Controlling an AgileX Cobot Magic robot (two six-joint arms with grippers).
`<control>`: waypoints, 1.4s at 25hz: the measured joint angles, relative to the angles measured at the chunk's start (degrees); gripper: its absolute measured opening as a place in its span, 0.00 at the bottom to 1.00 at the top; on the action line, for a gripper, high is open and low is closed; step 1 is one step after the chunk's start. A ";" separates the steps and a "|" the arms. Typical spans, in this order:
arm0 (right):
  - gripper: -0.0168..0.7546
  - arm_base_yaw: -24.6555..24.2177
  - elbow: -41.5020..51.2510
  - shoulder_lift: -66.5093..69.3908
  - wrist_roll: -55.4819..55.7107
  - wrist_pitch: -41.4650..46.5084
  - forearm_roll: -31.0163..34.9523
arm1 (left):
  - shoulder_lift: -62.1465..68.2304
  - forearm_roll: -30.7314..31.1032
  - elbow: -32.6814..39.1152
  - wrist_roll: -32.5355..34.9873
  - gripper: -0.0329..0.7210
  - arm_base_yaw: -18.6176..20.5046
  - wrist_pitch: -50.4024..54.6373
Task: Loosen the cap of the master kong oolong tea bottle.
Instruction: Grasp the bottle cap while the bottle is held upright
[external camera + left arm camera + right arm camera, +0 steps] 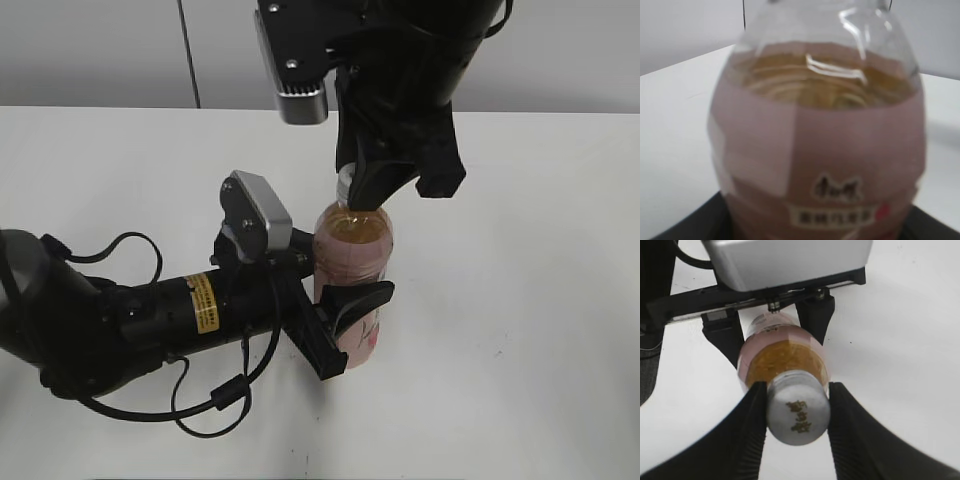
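The master kong oolong tea bottle (352,262) stands upright on the white table, amber tea inside, pink wrap label around it. It fills the left wrist view (815,145). My left gripper (340,325) is shut on its lower body from the left. My right gripper (362,185) comes down from above, and its two black fingers are shut on the white cap (798,407), one on each side. The cap has a small dark mark on top. In the exterior view only a sliver of the cap (343,186) shows. The bottle shoulder (785,360) lies below the cap.
The white table (520,300) spreads around the bottle. A grey wall runs along the back (100,50). The left arm's black cable (215,400) loops on the table at the front left.
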 joint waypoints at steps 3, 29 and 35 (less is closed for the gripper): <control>0.38 0.00 0.00 0.00 0.01 0.00 0.01 | 0.00 0.00 0.00 0.00 0.54 0.00 0.00; 0.76 -0.06 -5.20 -1.88 86.94 0.04 0.63 | 0.00 -0.11 0.00 -0.19 0.54 0.00 -0.05; 0.66 -0.06 -1.35 -1.88 87.41 0.04 1.05 | 0.00 -0.11 0.00 -0.19 0.54 0.00 -0.05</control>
